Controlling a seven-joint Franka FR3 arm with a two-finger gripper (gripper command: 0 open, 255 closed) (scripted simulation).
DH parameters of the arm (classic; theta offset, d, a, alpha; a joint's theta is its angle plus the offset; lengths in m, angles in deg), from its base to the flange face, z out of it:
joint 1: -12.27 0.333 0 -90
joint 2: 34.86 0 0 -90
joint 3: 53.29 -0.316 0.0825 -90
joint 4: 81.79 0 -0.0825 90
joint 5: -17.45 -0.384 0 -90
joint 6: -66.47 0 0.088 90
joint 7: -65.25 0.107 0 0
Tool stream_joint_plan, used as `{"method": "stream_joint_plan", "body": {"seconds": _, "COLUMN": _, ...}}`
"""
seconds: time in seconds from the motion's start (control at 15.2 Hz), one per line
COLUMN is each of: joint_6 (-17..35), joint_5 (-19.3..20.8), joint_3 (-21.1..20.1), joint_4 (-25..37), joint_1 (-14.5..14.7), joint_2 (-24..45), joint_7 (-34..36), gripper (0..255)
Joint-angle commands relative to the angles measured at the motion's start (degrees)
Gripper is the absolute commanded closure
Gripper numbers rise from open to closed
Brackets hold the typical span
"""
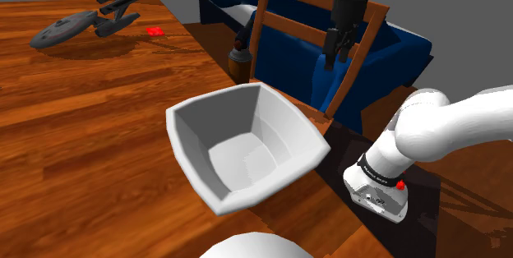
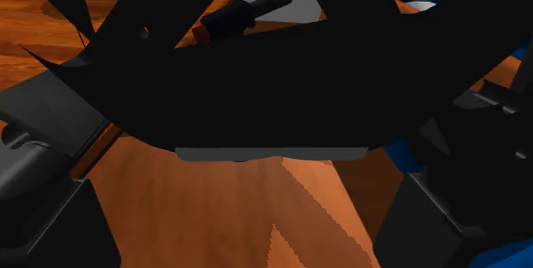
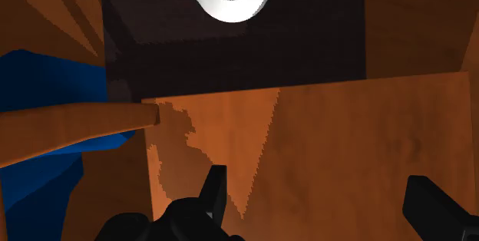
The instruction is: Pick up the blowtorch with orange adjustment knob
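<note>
The blowtorch (image 1: 239, 57) stands upright at the far edge of the wooden table (image 1: 90, 141), just left of the chair, with a dark top over a brown lower body. In the second exterior view the blowtorch (image 2: 242, 15) appears as a dark blue body with a black nozzle, partly hidden by large black shapes. My black gripper (image 1: 339, 57) hangs in front of the chair back, well to the right of the blowtorch and apart from it. In the wrist view the gripper (image 3: 322, 209) is open over a wooden surface, with nothing between its fingers.
A large white bowl-shaped container (image 1: 247, 145) sits mid-table between the stand and the blowtorch. A grey starship model (image 1: 94, 16) and a small red item (image 1: 154, 30) lie at the far left. A wooden chair (image 1: 275, 26) and blue sofa (image 1: 386, 47) stand close behind the gripper.
</note>
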Motion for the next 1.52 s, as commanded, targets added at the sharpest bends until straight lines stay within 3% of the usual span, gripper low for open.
{"method": "stream_joint_plan", "body": {"seconds": 0.0, "joint_6": 0.0, "joint_5": 0.0, "joint_3": 0.0, "joint_4": 0.0, "joint_1": 0.0, "joint_2": 0.0, "joint_7": 0.0, "gripper": 0}}
{"method": "stream_joint_plan", "body": {"seconds": 0.33, "joint_6": 7.9, "joint_5": -2.2, "joint_3": -6.0, "joint_4": 3.7, "joint_1": -2.2, "joint_2": 7.9, "joint_7": 12.1, "gripper": 0}}
{"method": "stream_joint_plan", "body": {"seconds": 0.73, "joint_6": 15.6, "joint_5": -1.1, "joint_3": -12.2, "joint_4": 10.9, "joint_1": -5.4, "joint_2": 18.8, "joint_7": 26.8, "gripper": 0}}
{"method": "stream_joint_plan", "body": {"seconds": 1.06, "joint_6": 19.8, "joint_5": 2.9, "joint_3": -16.2, "joint_4": 19.0, "joint_1": -8.3, "joint_2": 28.7, "joint_7": 39.6, "gripper": 0}}
{"method": "stream_joint_plan", "body": {"seconds": 1.45, "joint_6": 21.3, "joint_5": 10.8, "joint_3": -19.0, "joint_4": 31.1, "joint_1": -10.4, "joint_2": 41.1, "joint_7": 55.1, "gripper": 0}}
